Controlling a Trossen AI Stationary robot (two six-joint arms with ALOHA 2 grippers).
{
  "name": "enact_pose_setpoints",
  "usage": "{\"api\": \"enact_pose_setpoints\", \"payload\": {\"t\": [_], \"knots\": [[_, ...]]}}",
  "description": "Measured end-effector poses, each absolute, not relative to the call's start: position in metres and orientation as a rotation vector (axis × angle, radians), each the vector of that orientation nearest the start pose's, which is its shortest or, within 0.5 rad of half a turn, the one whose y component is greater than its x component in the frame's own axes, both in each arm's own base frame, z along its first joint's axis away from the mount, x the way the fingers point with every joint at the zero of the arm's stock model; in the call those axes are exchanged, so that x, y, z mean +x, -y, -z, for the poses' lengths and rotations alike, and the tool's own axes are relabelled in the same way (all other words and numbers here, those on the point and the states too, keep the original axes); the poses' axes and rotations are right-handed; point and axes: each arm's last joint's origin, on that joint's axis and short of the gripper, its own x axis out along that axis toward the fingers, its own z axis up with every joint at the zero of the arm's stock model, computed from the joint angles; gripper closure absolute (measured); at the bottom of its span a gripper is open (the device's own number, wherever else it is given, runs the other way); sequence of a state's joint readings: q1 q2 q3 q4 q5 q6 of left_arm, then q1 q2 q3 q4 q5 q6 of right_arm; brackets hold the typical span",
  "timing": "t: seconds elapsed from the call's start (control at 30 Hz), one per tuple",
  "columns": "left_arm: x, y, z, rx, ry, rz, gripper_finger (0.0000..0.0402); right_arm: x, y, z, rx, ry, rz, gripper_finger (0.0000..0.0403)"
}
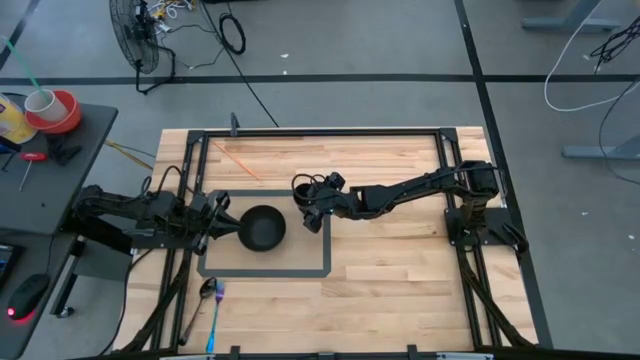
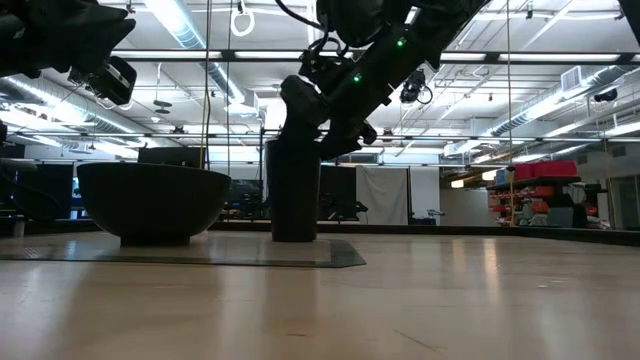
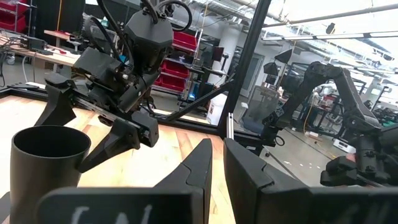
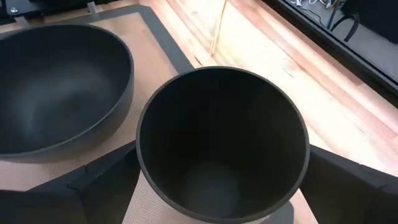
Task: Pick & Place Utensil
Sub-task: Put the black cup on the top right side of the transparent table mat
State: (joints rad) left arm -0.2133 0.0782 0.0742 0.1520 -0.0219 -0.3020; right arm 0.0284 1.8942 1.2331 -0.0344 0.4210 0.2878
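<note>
A black cup (image 1: 301,190) (image 4: 221,143) stands upright on the grey-edged mat (image 1: 300,260), next to a black bowl (image 1: 262,228) (image 2: 152,200). My right gripper (image 4: 222,155) (image 1: 308,198) reaches in from the table's right and is open around the cup. A spoon (image 1: 207,290) and a blue-handled utensil (image 1: 215,318) lie flat on the wood by the table's near edge, off the mat. My left gripper (image 1: 222,212) (image 3: 217,177) hovers left of the bowl with its fingers partly open and empty. My right gripper is open around the cup's upper wall (image 4: 142,155), one finger (image 4: 102,180) on each outer side and the rim between them. It comes slanting down from the table's right. The cup stands upright with its base on the mat (image 2: 295,235).
A black frame (image 1: 320,132) borders the table's far, left and right sides. A thin orange stick (image 1: 238,160) lies on the wood near the far left. Bare wood stretches right of the mat and along the near edge. The room behind holds shelves and desks.
</note>
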Motion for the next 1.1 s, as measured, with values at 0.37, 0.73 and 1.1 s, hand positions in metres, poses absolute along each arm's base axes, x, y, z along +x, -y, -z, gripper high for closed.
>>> {"api": "enact_pose_setpoints", "payload": {"t": [0.37,0.73,1.1], "knots": [[0.096,0.02,-0.197,-0.318,0.117,0.212,0.0356,0.403,0.0,-0.186,0.173,-0.675,0.452,0.0003],[0.096,0.02,-0.197,-0.318,0.117,0.212,0.0356,0.397,-0.001,-0.18,0.167,-0.771,0.431,0.0003],[0.096,0.02,-0.197,-0.318,0.117,0.212,0.0356,0.395,-0.003,-0.177,0.152,-0.826,0.357,0.0003]]}}
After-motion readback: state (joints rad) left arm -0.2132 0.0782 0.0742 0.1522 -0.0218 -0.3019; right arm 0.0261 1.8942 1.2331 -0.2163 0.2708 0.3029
